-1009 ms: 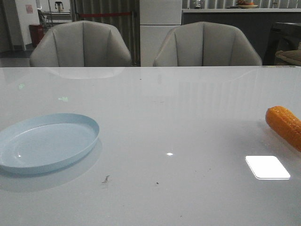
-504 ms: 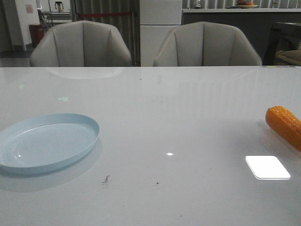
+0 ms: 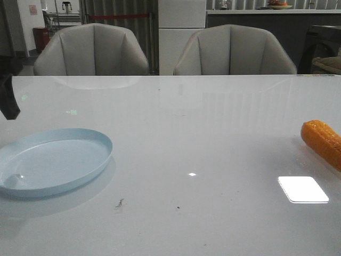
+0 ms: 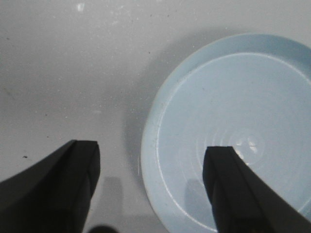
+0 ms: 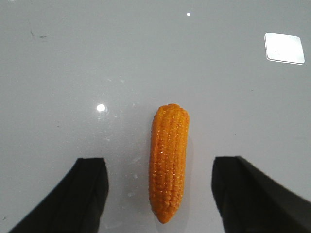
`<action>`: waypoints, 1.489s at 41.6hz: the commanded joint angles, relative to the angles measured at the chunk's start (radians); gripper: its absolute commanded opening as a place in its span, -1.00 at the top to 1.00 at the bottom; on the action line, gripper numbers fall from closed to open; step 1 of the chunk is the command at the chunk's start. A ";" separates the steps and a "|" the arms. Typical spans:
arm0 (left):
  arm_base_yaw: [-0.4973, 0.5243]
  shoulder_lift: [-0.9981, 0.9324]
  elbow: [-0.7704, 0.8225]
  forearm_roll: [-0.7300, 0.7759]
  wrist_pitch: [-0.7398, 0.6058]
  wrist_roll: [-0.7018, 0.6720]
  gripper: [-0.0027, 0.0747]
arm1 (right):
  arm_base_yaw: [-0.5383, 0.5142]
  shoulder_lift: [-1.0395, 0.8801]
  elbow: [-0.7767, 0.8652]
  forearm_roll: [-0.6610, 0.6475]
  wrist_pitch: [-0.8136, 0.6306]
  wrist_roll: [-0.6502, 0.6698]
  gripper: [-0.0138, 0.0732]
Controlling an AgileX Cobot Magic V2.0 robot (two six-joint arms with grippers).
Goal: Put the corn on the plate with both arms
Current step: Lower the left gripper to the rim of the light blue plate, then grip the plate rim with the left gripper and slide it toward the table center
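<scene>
My right gripper [image 5: 160, 194] hangs spread wide above the corn [image 5: 168, 164] lying on the table [image 3: 213, 133]; my left gripper [image 4: 150, 189], also spread, straddles the plate's [image 4: 233, 97] rim; no writing is visible

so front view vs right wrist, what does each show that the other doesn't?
Front only: the plate at the table's left, two chairs behind, and a dark bit of the left arm at the left edge. Right wrist only: the whole cob between the open right gripper fingers, untouched. Both: the corn lying on the table.
</scene>
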 commanded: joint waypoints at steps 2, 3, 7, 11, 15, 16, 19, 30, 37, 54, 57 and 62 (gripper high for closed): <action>-0.003 0.058 -0.111 -0.015 0.060 -0.007 -0.38 | -0.008 -0.012 -0.034 0.005 -0.054 -0.002 -0.61; -0.003 0.078 -0.126 -0.015 0.071 -0.007 -0.38 | -0.008 -0.012 -0.034 0.005 -0.051 -0.002 -0.61; -0.003 0.123 -0.157 -0.015 0.090 -0.007 -0.38 | -0.008 -0.012 -0.034 0.005 -0.038 -0.002 -0.61; -0.003 0.156 -0.160 -0.015 0.089 -0.007 -0.38 | -0.008 -0.012 -0.034 0.005 -0.036 -0.002 -0.61; -0.003 0.174 -0.160 -0.013 0.093 -0.007 -0.38 | -0.008 -0.012 -0.034 0.005 -0.036 -0.002 -0.61; -0.003 0.175 -0.160 -0.013 0.093 -0.007 -0.38 | -0.008 -0.012 -0.034 0.005 -0.036 -0.002 -0.61; -0.003 0.183 -0.160 -0.013 0.093 -0.007 -0.38 | -0.008 -0.012 -0.034 0.005 -0.036 -0.002 -0.61; -0.003 0.199 -0.160 -0.013 0.099 -0.007 -0.26 | -0.008 -0.012 -0.034 0.005 -0.036 -0.002 -0.61; -0.003 0.199 -0.160 -0.013 0.109 -0.007 0.53 | -0.008 -0.012 -0.034 0.005 -0.036 -0.002 -0.61; -0.003 0.192 -0.200 -0.013 0.176 -0.007 0.70 | -0.008 -0.012 -0.034 0.005 -0.035 -0.002 -0.61; -0.003 0.191 -0.248 -0.017 0.212 -0.007 0.70 | -0.008 -0.012 -0.034 0.005 -0.034 -0.002 -0.61; -0.003 0.191 -0.335 -0.070 0.280 -0.001 0.70 | -0.008 -0.012 -0.034 0.005 -0.028 -0.002 -0.61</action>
